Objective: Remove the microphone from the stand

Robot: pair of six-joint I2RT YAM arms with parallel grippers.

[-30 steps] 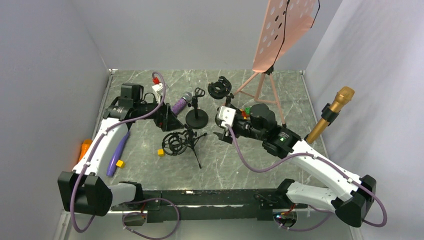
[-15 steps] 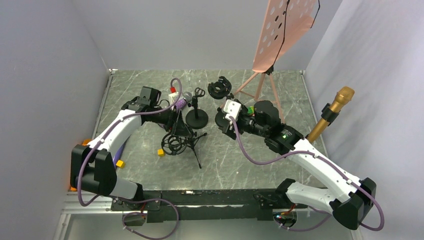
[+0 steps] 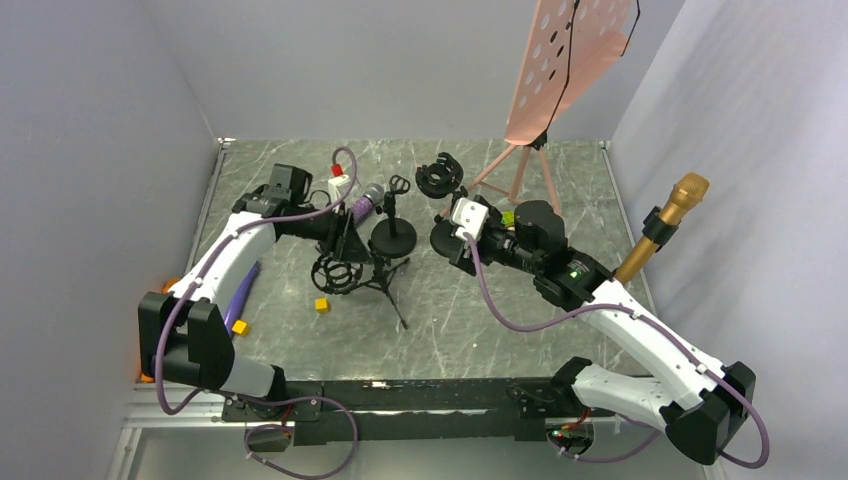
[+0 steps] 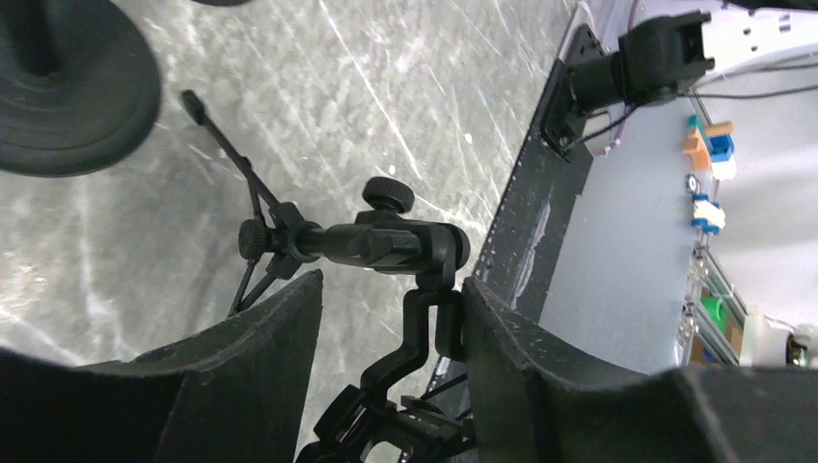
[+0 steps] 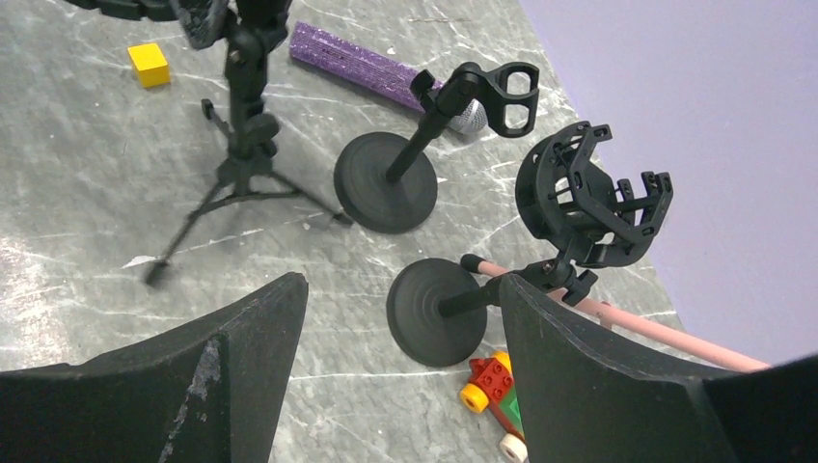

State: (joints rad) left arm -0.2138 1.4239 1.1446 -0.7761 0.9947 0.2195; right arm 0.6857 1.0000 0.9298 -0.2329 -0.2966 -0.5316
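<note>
A purple glitter microphone point(image 3: 362, 207) lies behind a round-base clip stand point(image 3: 393, 235); in the right wrist view the microphone point(image 5: 371, 66) rests on the table, its silver head behind the empty clip point(image 5: 506, 96). A gold microphone point(image 3: 670, 215) stands tilted in a holder at the far right. My left gripper point(image 3: 347, 247) is open around the black bracket point(image 4: 429, 323) of a tripod stand point(image 3: 378, 275) with a shock mount; the bracket touches one finger point(image 4: 502, 338). My right gripper point(image 3: 447, 245) is open and empty above a second round-base stand point(image 5: 434, 313).
A pink music stand point(image 3: 570, 60) rises at the back right, with one leg point(image 5: 666, 333) by the second stand. A toy brick car point(image 5: 492, 381) lies by that stand's base. Yellow cubes point(image 3: 321, 305) and a purple stick point(image 3: 235, 300) lie at the left.
My left arm moved down a little at the tripod stand, and the stand's shock mount shifted slightly back and left. My right arm moved a little toward the back.
</note>
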